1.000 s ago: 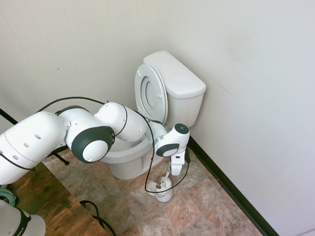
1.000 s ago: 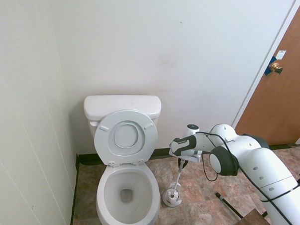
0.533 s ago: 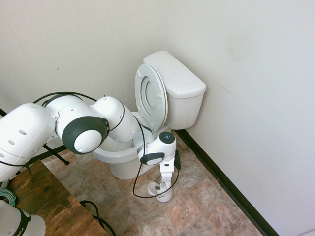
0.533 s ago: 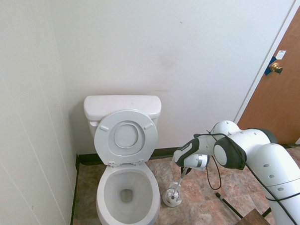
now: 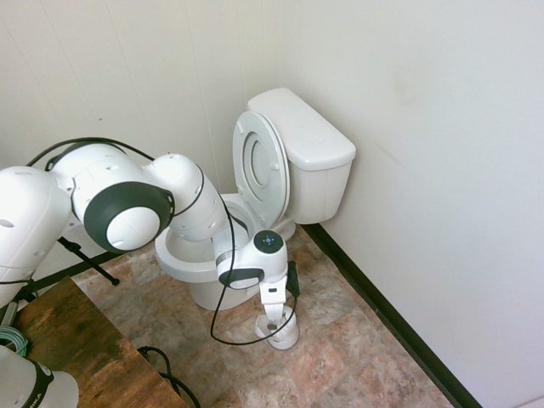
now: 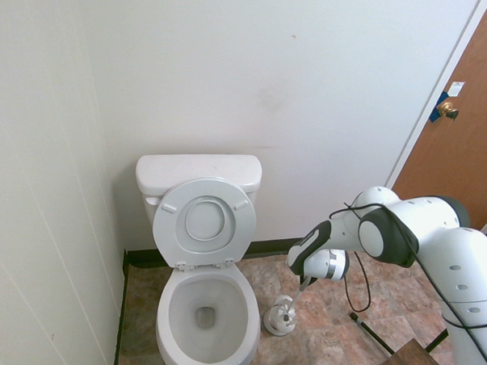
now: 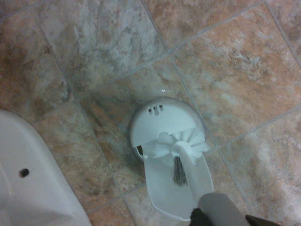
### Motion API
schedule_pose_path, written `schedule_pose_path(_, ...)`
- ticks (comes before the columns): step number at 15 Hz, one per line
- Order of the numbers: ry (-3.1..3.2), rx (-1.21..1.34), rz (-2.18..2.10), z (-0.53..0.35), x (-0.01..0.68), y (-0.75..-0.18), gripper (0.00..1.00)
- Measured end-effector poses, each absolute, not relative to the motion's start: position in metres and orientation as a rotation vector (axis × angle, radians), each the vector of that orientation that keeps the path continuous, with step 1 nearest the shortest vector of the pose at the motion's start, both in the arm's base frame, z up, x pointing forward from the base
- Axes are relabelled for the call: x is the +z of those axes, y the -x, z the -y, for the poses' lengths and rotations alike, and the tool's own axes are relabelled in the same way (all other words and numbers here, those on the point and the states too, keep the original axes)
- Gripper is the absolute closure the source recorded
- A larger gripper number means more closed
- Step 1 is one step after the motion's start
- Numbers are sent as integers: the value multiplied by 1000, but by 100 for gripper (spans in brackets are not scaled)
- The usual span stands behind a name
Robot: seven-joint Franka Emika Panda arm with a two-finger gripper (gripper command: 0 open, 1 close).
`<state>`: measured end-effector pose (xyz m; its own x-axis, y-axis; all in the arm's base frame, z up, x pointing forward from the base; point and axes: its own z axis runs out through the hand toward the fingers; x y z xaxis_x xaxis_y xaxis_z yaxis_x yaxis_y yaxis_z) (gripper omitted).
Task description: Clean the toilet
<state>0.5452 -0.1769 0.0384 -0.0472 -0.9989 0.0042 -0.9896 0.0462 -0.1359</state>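
- White glossy ceramic makes up the toilet (image 5: 280, 183), which stands in the corner of the room against the pale back wall (image 6: 312, 88); its lid and ring seat (image 6: 205, 223) are tipped up against the rectangular tank (image 6: 198, 172), leaving the oval bowl (image 6: 205, 314) open with water showing at the bottom.
- Just beside the bowl's base, on the side toward the door (image 6: 463, 144), the small white brush holder (image 6: 279, 319) sits on the floor; it is close to the toilet but apart from it.
- The toilet brush (image 7: 181, 148) has its white bristle head just above the holder in the wrist view, its handle running up toward the camera; in the second exterior view the thin handle slants from the holder up to the gripper.
- The gripper (image 6: 304, 284) points down at the holder, jaws pressed together on the brush handle; the fingers themselves are small and partly hidden by the wrist, so the exact contact is hard to make out.
- The white arm (image 5: 127, 200) reaches in low in front of the bowl in the first exterior view.
- The floor (image 7: 94, 47) is mottled brown and grey tile with thin grout lines; a dark baseboard (image 5: 382, 314) runs along the wall; a brown wooden surface (image 5: 76, 348) shows at the picture's lower corner.
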Motion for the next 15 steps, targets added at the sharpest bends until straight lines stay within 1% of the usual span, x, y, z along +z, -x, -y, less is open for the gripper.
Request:
schedule_pose_path(6, 2089, -237, -2161, 175, 140, -486, 100)
schedule_pose_path(9, 2066, -309, -2138, 173, 195, -466, 100)
schedule_pose_path(11, 2102, -315, -2091, 164, 224, -467, 100)
schedule_pose_path(13, 2170, -285, -2057, 146, 248, -477, 100)
schedule_pose_path(14, 2209, -274, -2057, 134, 272, -483, 100)
schedule_pose_path(15, 2221, -267, -2050, 128, 278, -487, 100)
